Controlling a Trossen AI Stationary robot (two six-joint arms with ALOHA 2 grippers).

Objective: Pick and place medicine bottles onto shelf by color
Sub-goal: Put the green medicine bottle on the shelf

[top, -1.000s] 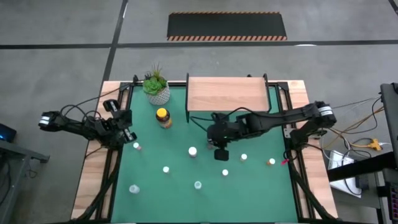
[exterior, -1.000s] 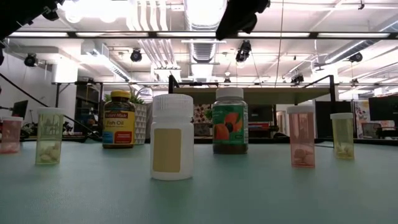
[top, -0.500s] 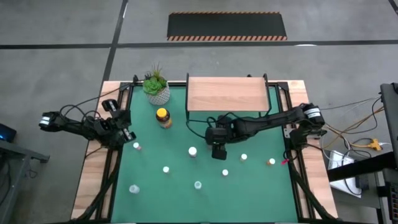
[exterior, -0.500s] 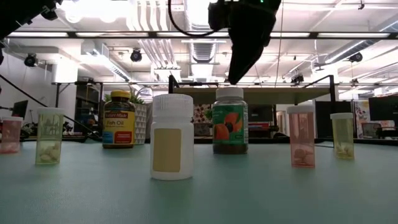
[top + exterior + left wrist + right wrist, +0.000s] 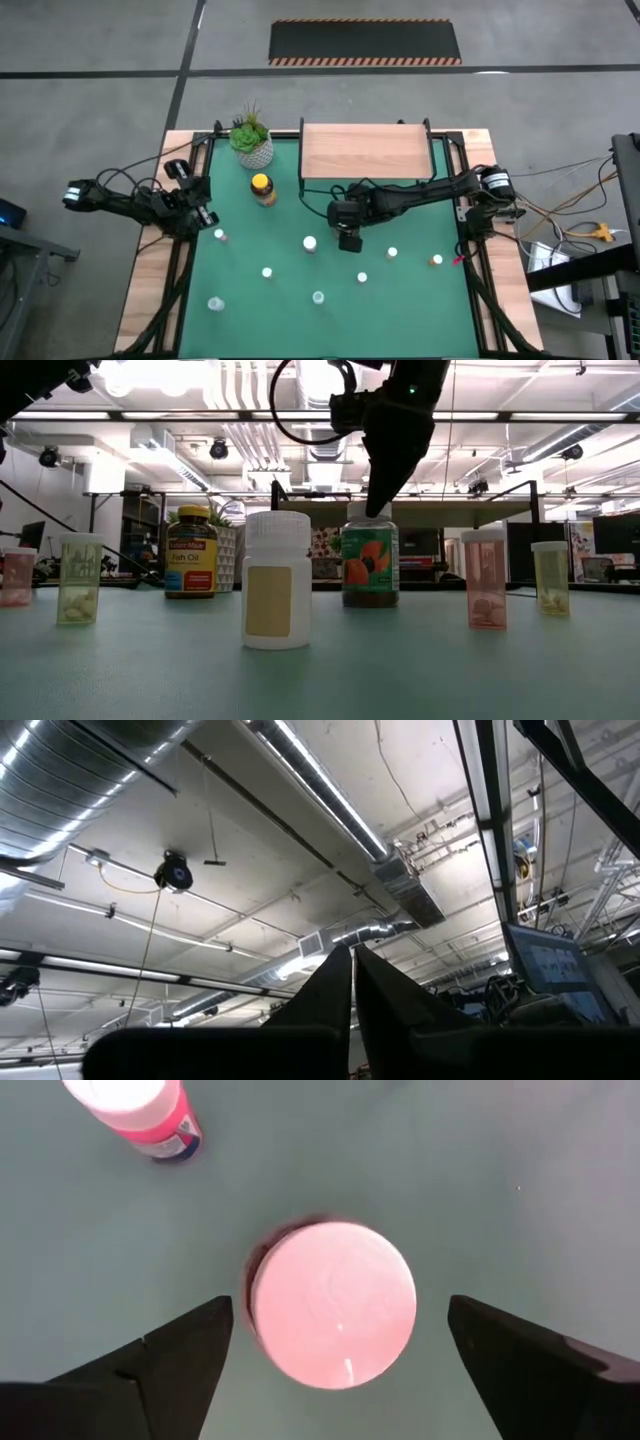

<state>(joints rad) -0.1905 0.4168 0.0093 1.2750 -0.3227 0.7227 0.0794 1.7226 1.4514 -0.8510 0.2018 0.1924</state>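
Observation:
A green-labelled medicine bottle [image 5: 370, 565] with a white cap [image 5: 330, 1285] stands upright on the green mat. My right gripper [image 5: 338, 1315] hangs just above it, open, one finger on each side of the cap and apart from it. From above, the gripper [image 5: 350, 239] hides this bottle. A pink bottle [image 5: 140, 1115] stands close by. Other small bottles [image 5: 310, 243] and the amber yellow-lidded jar [image 5: 262, 188] stand about the mat. The wood-topped shelf [image 5: 366, 150] is at the far edge. My left gripper [image 5: 352, 990] waits shut at the left edge [image 5: 205, 215], pointing up.
A potted green plant [image 5: 251, 138] stands at the far left beside the shelf. A white bottle [image 5: 277, 593], a pink one [image 5: 484, 578] and yellowish ones [image 5: 80, 578] stand nearer the front. Black frame bars run along both sides of the mat [image 5: 250, 300].
My right gripper has come down from high above the mat toward the green-labelled bottle's cap and has tipped further downward. The bottles have kept their places.

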